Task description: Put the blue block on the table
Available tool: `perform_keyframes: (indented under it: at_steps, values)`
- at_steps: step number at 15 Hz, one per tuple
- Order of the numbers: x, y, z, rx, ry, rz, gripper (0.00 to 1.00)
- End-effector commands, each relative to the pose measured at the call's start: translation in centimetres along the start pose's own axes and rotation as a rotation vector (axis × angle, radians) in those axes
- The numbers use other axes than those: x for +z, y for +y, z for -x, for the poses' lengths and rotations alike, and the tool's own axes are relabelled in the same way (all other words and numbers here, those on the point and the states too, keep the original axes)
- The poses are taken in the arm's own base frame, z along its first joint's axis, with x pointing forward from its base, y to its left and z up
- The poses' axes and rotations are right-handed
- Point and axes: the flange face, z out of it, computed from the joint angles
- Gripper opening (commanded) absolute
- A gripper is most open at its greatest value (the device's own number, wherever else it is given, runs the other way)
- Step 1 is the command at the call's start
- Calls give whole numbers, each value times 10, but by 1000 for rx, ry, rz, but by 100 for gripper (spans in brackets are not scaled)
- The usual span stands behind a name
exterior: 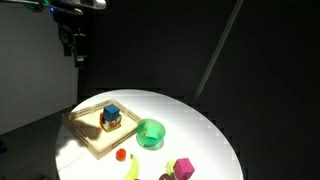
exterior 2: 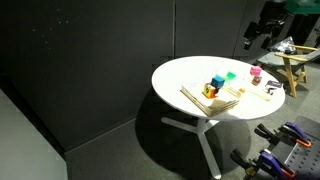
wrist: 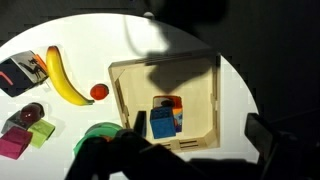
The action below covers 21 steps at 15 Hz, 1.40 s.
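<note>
The blue block sits on top of the orange multicoloured cube inside the square wooden tray, on the round white table. Both exterior views show the block on that cube. My gripper hangs high above the tray, open and empty, its dark fingers on either side of the tray's near part. In both exterior views the gripper is well above the table.
A green bowl stands beside the tray. A banana, a small red ball, a magenta block, a yellow-green cube and a block with printed pictures lie on the table beyond the bowl.
</note>
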Motion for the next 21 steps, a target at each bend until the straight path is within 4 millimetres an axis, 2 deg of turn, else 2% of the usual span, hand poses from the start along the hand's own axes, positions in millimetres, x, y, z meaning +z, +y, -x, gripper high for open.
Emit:
perform_keyframes:
  at_steps: [1, 6, 9, 11, 12, 21]
  values:
    - [24, 7, -19, 18, -9, 30, 100]
    - [60, 13, -34, 15, -1, 22, 100]
    - [75, 17, -40, 21, 5, 24, 100]
    - [78, 18, -42, 24, 7, 22, 100]
    - [81, 16, -35, 29, -4, 22, 100]
    - [88, 21, -40, 40, -10, 29, 100]
